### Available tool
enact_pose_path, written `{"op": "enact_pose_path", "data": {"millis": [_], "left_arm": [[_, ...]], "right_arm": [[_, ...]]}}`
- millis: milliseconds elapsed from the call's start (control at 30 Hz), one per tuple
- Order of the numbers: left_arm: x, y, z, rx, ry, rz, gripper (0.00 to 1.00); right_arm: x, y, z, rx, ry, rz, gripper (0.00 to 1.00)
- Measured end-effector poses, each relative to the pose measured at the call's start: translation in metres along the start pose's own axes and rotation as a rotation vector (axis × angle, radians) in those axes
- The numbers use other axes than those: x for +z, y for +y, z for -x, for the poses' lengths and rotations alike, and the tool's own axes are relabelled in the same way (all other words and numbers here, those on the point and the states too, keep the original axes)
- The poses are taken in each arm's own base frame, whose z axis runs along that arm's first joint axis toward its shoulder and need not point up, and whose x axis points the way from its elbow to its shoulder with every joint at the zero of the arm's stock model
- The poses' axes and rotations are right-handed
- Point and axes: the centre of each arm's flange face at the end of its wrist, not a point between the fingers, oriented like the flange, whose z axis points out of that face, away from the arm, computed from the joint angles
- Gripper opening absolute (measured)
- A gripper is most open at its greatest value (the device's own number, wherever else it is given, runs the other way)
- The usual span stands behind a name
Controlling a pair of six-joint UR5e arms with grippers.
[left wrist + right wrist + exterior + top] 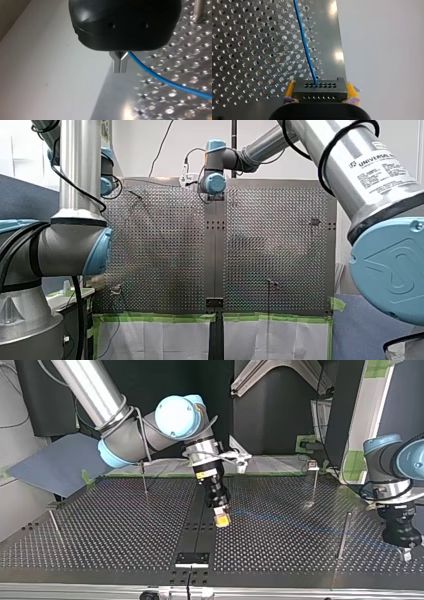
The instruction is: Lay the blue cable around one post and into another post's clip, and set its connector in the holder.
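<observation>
My right gripper (320, 85) has its yellow pads shut on a black connector (320, 92) with rows of small holes. The blue cable (305, 47) runs out of the connector's face and away over the perforated plate. In the top view this gripper (222, 520) hangs over the table's middle strip, a little behind the black holder (192, 558). My left gripper (120, 68) has its metal fingers shut on the blue cable (160, 78), which leaves them sideways. It hovers by the table's edge at the top view's right (406, 552). The cable (300, 524) stretches faintly between both grippers.
Thin upright posts stand on the perforated table (100, 530): one at the back left (145, 477), one at the back right with a clip on top (313, 482), one near my left gripper (344, 535), one at the far left (52, 520).
</observation>
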Motion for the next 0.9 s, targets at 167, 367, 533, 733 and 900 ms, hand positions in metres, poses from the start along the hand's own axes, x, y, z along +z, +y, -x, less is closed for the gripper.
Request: {"op": "enact_pose_path", "data": {"millis": [167, 367, 533, 733, 900], "left_arm": [[0.002, 0.001, -0.018, 0.000, 0.048, -0.035, 0.00], [0.004, 0.007, -0.036, -0.005, 0.086, -0.045, 0.00], [0.005, 0.013, -0.056, -0.013, 0.125, -0.043, 0.00], [0.005, 0.017, -0.064, -0.025, 0.138, -0.033, 0.00], [0.002, 0.019, -0.078, -0.034, 0.172, -0.024, 0.00]], "right_arm": [[0.003, 0.009, 0.002, -0.003, -0.002, 0.013, 0.00], [0.007, 0.021, 0.017, -0.008, -0.025, 0.031, 0.00], [0.009, 0.029, 0.035, -0.013, -0.057, 0.044, 0.00], [0.010, 0.038, 0.042, -0.017, -0.080, 0.060, 0.00], [0.009, 0.044, 0.046, -0.021, -0.097, 0.076, 0.00]]}}
